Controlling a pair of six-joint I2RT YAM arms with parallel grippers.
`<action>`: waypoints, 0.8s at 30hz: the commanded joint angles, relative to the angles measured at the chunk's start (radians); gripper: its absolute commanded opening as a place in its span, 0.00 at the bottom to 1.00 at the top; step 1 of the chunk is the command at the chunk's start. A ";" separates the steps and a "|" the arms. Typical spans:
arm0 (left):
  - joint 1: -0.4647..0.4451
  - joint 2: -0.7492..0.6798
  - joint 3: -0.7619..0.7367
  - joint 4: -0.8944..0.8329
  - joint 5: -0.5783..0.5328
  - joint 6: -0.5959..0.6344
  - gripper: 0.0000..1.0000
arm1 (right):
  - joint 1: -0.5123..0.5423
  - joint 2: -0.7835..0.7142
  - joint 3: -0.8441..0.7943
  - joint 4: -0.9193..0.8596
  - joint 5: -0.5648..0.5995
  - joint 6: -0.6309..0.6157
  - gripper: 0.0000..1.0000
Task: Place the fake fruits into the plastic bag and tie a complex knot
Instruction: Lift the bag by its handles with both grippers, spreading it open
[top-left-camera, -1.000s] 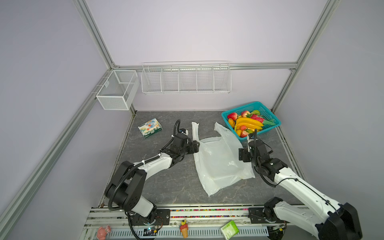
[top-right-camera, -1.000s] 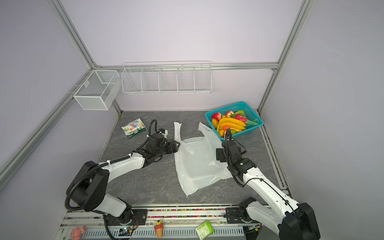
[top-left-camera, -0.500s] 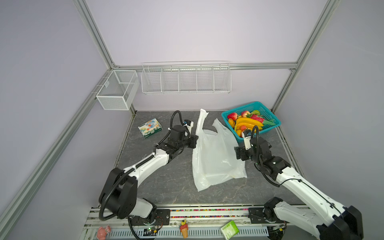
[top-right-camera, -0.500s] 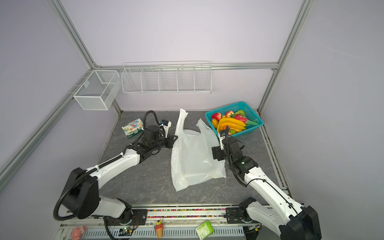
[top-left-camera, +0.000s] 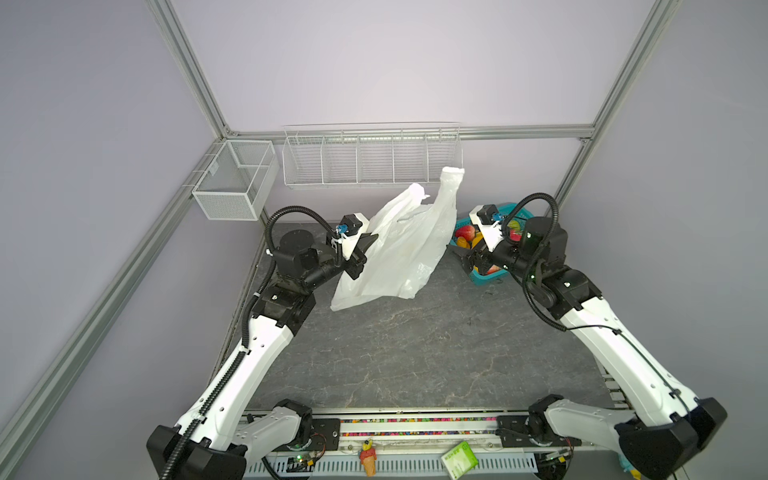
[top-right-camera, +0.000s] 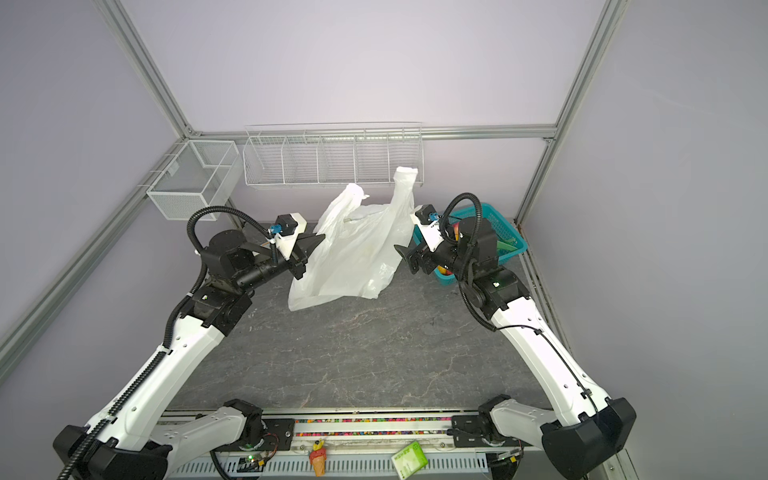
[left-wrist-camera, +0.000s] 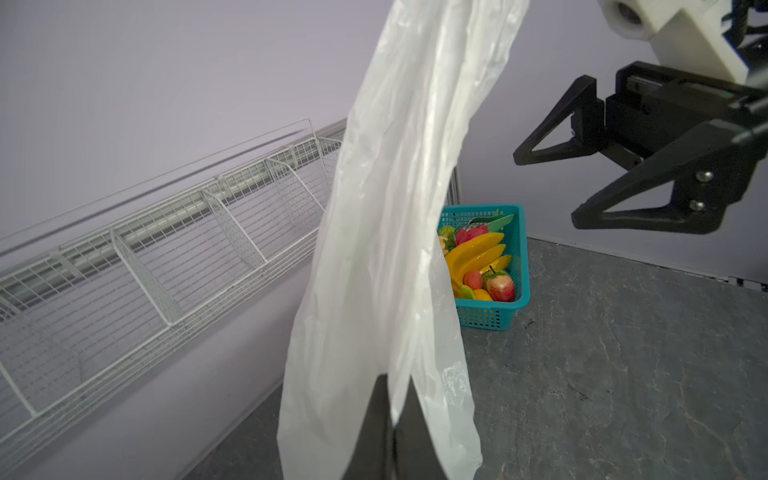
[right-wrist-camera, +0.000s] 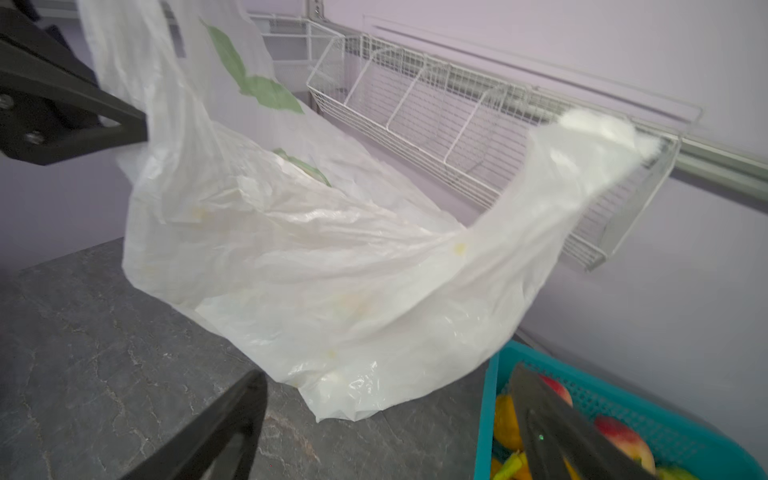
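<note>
My left gripper (top-left-camera: 368, 243) (top-right-camera: 318, 241) (left-wrist-camera: 395, 399) is shut on an edge of the plastic bag (top-left-camera: 399, 249) (top-right-camera: 353, 257) (left-wrist-camera: 395, 208) (right-wrist-camera: 332, 270) and holds it raised, its lower end near the table. The bag's two handles (top-left-camera: 451, 178) stick up loose, and no knot is in view. My right gripper (top-left-camera: 465, 259) (top-right-camera: 405, 257) (left-wrist-camera: 546, 187) (right-wrist-camera: 386, 376) stands open to the right of the bag, apart from it, over the near end of the basket. The fake fruits (top-left-camera: 465, 235) (left-wrist-camera: 478, 257) (right-wrist-camera: 619, 436) lie in the teal basket (top-left-camera: 484, 280) (top-right-camera: 503, 232) (left-wrist-camera: 486, 316).
A long wire rack (top-left-camera: 370, 162) hangs on the back wall close behind the raised handles. A wire box (top-left-camera: 235, 183) is fixed at the back left corner. An ice-cream cone figurine (top-left-camera: 368, 455) and a green packet (top-left-camera: 459, 455) lie on the front rail.
The left gripper shut on the bag's edge and lifted it off the table, so the bag now hangs instead of lying flat. The right gripper rose beside it, still open.
</note>
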 joint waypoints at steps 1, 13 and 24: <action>0.001 0.021 0.103 -0.172 0.010 0.245 0.00 | 0.013 0.026 0.119 -0.117 -0.171 -0.189 0.95; 0.000 -0.030 0.160 -0.253 0.024 0.349 0.00 | -0.056 0.235 0.438 -0.423 -0.375 -0.477 0.97; 0.001 -0.043 0.150 -0.222 0.079 0.338 0.00 | -0.053 0.438 0.534 -0.459 -0.531 -0.508 0.82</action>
